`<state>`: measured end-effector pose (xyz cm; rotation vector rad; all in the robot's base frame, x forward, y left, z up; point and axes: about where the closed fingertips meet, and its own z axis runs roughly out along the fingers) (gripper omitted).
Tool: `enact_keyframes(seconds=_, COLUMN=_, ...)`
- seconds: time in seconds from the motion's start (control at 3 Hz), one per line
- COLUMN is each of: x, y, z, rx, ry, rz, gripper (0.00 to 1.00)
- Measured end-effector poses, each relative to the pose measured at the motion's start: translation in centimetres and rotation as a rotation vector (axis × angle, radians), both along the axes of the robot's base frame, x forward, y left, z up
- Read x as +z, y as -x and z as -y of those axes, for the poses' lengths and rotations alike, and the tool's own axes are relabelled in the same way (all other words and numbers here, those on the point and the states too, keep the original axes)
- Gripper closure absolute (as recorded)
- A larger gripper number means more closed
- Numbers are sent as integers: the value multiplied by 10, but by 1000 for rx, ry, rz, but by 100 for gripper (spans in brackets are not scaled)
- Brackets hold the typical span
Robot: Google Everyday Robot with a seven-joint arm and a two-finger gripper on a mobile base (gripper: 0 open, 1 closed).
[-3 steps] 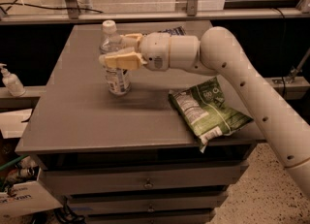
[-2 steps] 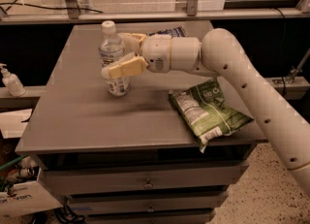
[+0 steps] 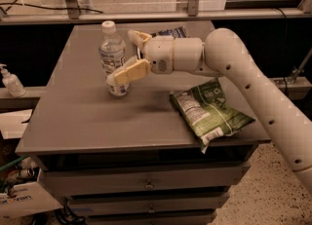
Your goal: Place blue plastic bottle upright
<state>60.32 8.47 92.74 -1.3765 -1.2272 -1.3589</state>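
You will find the blue plastic bottle (image 3: 112, 53) standing upright on the grey table (image 3: 73, 117), towards the rear left of the top, white cap uppermost. Your hand (image 3: 122, 56) sits at bottle height, just to the bottle's right, with the arm reaching in from the right side. The hand is open: the two fingers (image 3: 129, 72) are spread wide, the near one crossing in front of the bottle's lower body and the far one lying behind and to its right. Whether the near finger touches the bottle cannot be told. A green snack bag (image 3: 209, 109) lies flat near the front right edge, well apart from the bottle. A dark packet (image 3: 170, 31) lies behind the wrist. A white pump dispenser (image 3: 10, 80) stands on a ledge off the table's left side.
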Motion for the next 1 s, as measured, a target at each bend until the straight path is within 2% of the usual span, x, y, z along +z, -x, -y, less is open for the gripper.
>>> enact_keyframes(seconds=0.67, x=48, y=-5, z=43, rx=-44, ry=74, rz=92, gripper=0)
enact_keyframes(seconds=1.0, x=48, y=-5, z=42, rx=-44, ry=74, rz=90, gripper=0)
